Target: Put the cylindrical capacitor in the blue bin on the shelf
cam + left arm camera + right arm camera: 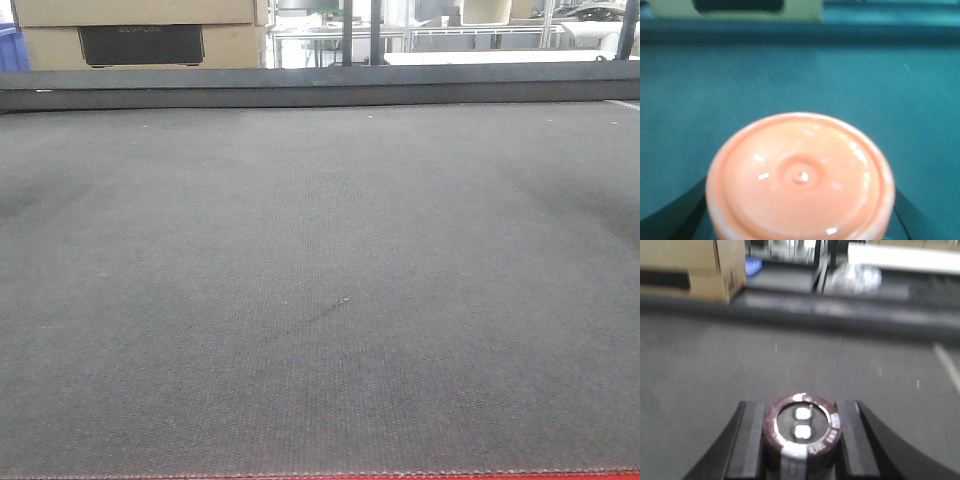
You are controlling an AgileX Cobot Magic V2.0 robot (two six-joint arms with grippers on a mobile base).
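Observation:
In the right wrist view my right gripper [801, 440] is shut on the cylindrical capacitor [802, 432], a dark brown cylinder with a pale stripe and two silvery terminals on its end. It is held above the dark grey mat [790, 365]. In the left wrist view my left gripper [800, 220] holds a round, glossy orange cap-like object [800, 177] that fills the gap between its dark fingers. Neither gripper shows in the front view. The blue bin and the steel shelf are not clearly in view; only a small blue shape [753, 265] shows far back.
A wide dark grey mat [320, 280] covers the table, with a raised dark rail [320, 85] at its far edge. Cardboard boxes [140, 35] stand behind at the left. Metal frames and white surfaces [480, 40] stand behind at the right.

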